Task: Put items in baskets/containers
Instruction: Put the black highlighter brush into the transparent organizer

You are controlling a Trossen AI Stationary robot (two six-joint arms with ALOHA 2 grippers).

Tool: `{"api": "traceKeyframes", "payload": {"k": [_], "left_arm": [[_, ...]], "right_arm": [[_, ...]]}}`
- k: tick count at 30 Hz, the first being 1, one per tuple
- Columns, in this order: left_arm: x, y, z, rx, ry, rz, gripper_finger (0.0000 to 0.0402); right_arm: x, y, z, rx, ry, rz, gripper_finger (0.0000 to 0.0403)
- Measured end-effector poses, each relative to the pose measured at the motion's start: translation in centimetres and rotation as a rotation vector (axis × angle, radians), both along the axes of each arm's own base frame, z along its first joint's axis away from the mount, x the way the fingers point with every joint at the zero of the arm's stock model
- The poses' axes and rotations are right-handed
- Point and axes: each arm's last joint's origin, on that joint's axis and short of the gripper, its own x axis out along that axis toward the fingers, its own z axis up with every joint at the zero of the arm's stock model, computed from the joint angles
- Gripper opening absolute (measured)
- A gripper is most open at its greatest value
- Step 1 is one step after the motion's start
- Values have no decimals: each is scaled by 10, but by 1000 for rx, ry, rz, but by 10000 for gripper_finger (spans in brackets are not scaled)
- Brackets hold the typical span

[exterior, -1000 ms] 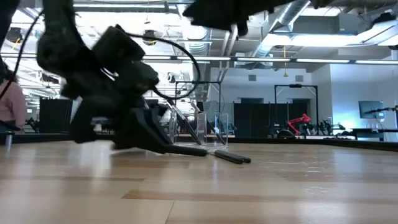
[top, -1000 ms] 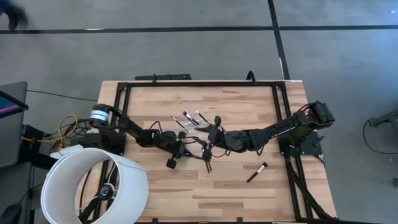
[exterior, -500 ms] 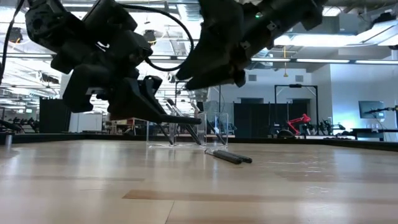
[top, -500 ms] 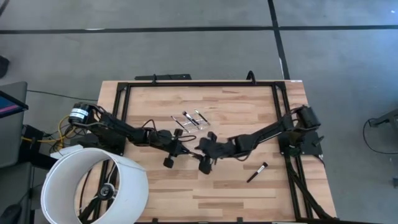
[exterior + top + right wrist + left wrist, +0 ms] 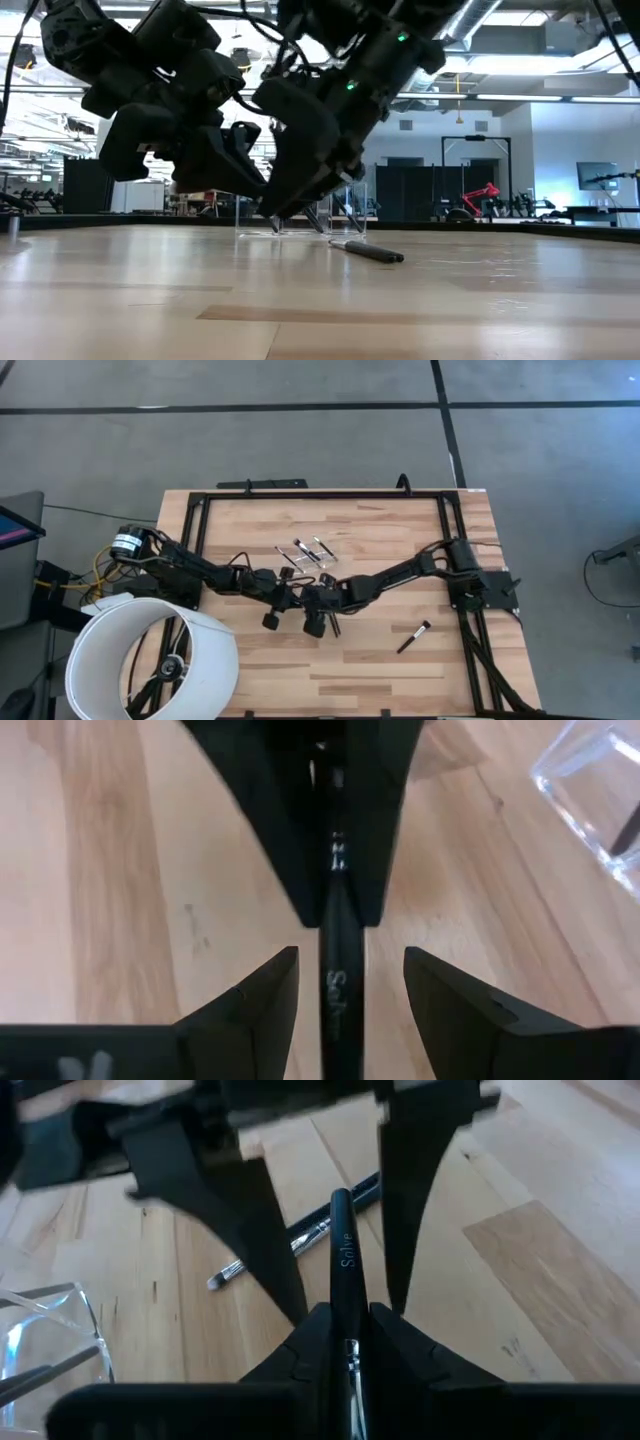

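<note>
A black-handled brush (image 5: 343,1260) is up off the wood between my two grippers near the table's middle. My left gripper (image 5: 292,598) (image 5: 347,1320) is shut on it. My right gripper (image 5: 312,603) (image 5: 345,965) faces the left one, open, with its fingers (image 5: 405,1200) standing on either side of the same handle (image 5: 338,995) and a gap on each side. The clear tray (image 5: 305,552) (image 5: 300,212) stands just beyond toward the far edge, with several brushes leaning in it. My left gripper pinches the brush's black handle (image 5: 347,1295) between its two fingertips. The handle runs out ahead of the fingertips toward the right gripper. The brush is lifted clear of the table; in the low view the right gripper hides most of it.
One loose brush (image 5: 300,1238) lies on the wood under the grippers, and another (image 5: 413,637) lies toward the near right. A big white cylinder (image 5: 150,660) stands off the near left corner. A black frame (image 5: 320,493) runs along the table's edges.
My left gripper rose from the table top with the brush, lifting it clear and roughly level, then held still. My right arm swung toward the table's left and came down to the left gripper, so its open fingers now stand on either side of the brush handle.
</note>
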Motion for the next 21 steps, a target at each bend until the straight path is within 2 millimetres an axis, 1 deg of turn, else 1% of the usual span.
{"api": "traceKeyframes", "payload": {"k": [2, 5, 10, 13, 18, 21], "left_arm": [[0, 0, -1, 1, 7, 1, 49], [-1, 0, -2, 4, 20, -1, 49], [-1, 0, -2, 16, 19, -12, 49], [-1, 0, -2, 18, 19, -16, 50], [-1, 0, -1, 21, 16, -14, 56], [-1, 0, -1, 20, 14, -13, 55]], "right_arm": [[4, -3, 2, 1, 11, -4, 171], [7, -3, 10, -12, 4, 15, 162], [11, -1, 20, 3, -3, 46, 136], [10, -3, 19, 32, 21, 62, 114], [7, -4, 17, 32, 52, 65, 70], [7, -4, 17, 31, 55, 64, 57]]}}
